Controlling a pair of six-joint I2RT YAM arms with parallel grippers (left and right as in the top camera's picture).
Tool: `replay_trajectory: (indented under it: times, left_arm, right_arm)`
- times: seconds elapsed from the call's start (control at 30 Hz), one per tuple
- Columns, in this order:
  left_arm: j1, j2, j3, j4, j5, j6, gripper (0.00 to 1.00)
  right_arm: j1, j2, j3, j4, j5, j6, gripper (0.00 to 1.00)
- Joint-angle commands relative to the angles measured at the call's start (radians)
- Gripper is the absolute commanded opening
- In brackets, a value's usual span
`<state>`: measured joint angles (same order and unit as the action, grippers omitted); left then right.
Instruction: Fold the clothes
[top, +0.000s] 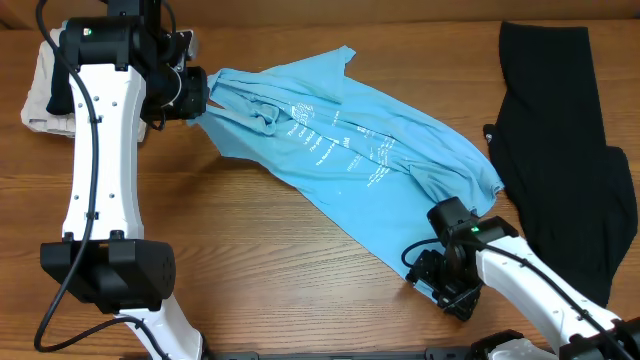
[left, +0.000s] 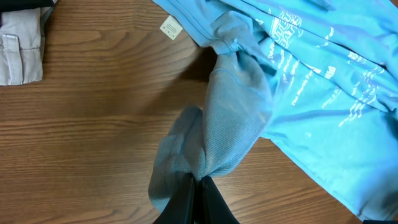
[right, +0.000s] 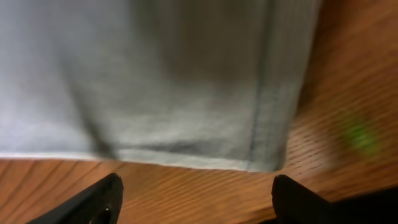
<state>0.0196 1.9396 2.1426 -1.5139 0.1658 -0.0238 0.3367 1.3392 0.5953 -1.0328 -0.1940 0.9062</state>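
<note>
A large light blue T-shirt (top: 340, 150) with white print lies spread across the middle of the table, partly crumpled. My left gripper (top: 197, 95) is shut on a bunched edge of the shirt (left: 224, 124) at its far left end, its closed fingers (left: 198, 186) pinching the cloth. My right gripper (top: 425, 272) is open and low over the wood, just off the shirt's near right hem (right: 186, 93); its fingertips (right: 196, 190) stand wide apart with nothing between them. A long plain black garment (top: 565, 140) lies at the far right.
A folded beige garment (top: 45, 90) lies at the far left behind the left arm, also visible in the left wrist view (left: 18, 43). A small white tag (left: 169, 27) shows on the shirt's edge. Bare wood lies in front of the shirt.
</note>
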Motion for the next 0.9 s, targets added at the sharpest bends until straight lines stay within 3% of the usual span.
replay_trajectory:
  times: [0.0, 0.43, 0.87]
  left_arm:
    - [0.0, -0.008, 0.02, 0.004, 0.012, 0.013, 0.04]
    - [0.0, -0.002, 0.02, 0.01, 0.002, 0.013, 0.04]
    - [0.0, -0.002, 0.02, 0.049, -0.016, 0.012, 0.04]
  right_arm:
    - [0.009, -0.003, -0.007, 0.007, 0.058, 0.077, 0.77]
    - [0.01, -0.003, -0.007, 0.01, 0.11, 0.116, 0.6]
    - [0.01, -0.003, -0.041, 0.039, 0.034, 0.143, 0.64]
